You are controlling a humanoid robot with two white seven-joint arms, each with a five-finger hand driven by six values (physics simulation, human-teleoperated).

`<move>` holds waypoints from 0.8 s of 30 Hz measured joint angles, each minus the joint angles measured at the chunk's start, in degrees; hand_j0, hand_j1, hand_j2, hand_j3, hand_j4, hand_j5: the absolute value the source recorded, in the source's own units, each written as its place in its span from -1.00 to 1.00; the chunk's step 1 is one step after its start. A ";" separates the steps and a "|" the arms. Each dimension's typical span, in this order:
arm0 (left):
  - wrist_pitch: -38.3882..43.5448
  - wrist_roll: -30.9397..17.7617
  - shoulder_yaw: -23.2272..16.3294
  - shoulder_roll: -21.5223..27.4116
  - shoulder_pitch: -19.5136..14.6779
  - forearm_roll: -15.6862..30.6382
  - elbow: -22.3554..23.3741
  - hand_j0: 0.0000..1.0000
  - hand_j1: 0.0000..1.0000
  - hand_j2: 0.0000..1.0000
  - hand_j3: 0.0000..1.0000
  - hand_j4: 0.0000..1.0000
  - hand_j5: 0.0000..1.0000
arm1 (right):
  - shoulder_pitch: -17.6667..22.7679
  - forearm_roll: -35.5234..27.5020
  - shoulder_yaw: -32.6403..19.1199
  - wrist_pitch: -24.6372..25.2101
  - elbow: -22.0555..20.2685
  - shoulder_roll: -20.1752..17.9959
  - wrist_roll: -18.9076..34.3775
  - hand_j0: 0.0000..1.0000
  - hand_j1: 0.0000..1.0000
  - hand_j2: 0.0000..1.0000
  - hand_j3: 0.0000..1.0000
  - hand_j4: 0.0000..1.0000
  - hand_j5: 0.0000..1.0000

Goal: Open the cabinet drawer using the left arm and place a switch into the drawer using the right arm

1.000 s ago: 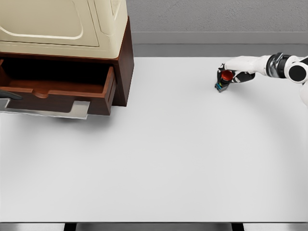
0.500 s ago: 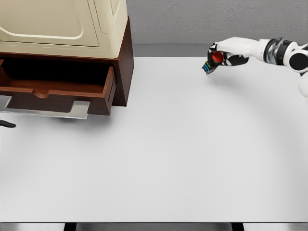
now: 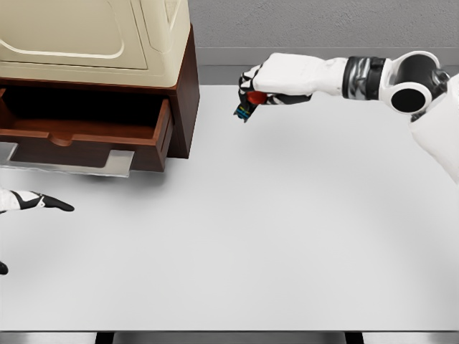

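Right hand (image 3: 267,82) carried leftward toward open drawer (image 3: 86,136), fingers (image 3: 251,77) clasping switch (image 3: 249,102)

White table (image 3: 287,236) — cabinet (image 3: 100,79) at far-left corner

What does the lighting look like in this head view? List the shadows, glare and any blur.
Head view: soft, even light on the white table, no glare; a faint shadow lies on the table below the right hand and its switch; the open drawer is dark inside and casts a soft shadow in front; edges look slightly smeared, as in a compressed render; the left hand is cut off by the frame edge.
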 measured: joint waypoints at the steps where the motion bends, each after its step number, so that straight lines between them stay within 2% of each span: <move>1: 0.00 0.00 0.02 -1.26 0.00 -0.34 -0.01 1.00 1.00 1.00 1.00 1.00 1.00 | -0.09 -0.58 0.38 0.01 -1.63 -0.08 -0.02 -0.34 -0.34 -0.34 -0.34 -0.34 -0.34; 8: 0.00 0.00 0.00 -6.75 0.15 -4.35 0.02 1.00 1.00 1.00 1.00 1.00 1.00 | -4.31 -1.78 5.17 -0.01 -7.81 2.14 -0.05 -0.35 -0.35 -0.35 -0.35 -0.35 -0.35; 15: 0.01 0.00 0.04 -7.91 0.18 -5.67 0.04 1.00 1.00 1.00 1.00 1.00 1.00 | -9.14 -4.05 9.58 0.00 -8.88 6.75 -0.05 -0.35 -0.35 -0.35 -0.35 -0.35 -0.35; 19: 0.01 0.00 0.04 -7.95 0.28 -5.78 0.04 1.00 1.00 1.00 1.00 1.00 1.00 | -13.36 -4.47 10.30 0.02 -6.28 10.49 -0.04 -0.35 -0.35 -0.35 -0.35 -0.35 -0.35; 24: 0.01 0.00 0.05 -7.97 0.26 -5.81 0.04 1.00 1.00 1.00 1.00 1.00 1.00 | -16.35 -4.57 10.53 0.00 0.92 15.78 -0.03 -0.36 -0.36 -0.36 -0.36 -0.36 -0.36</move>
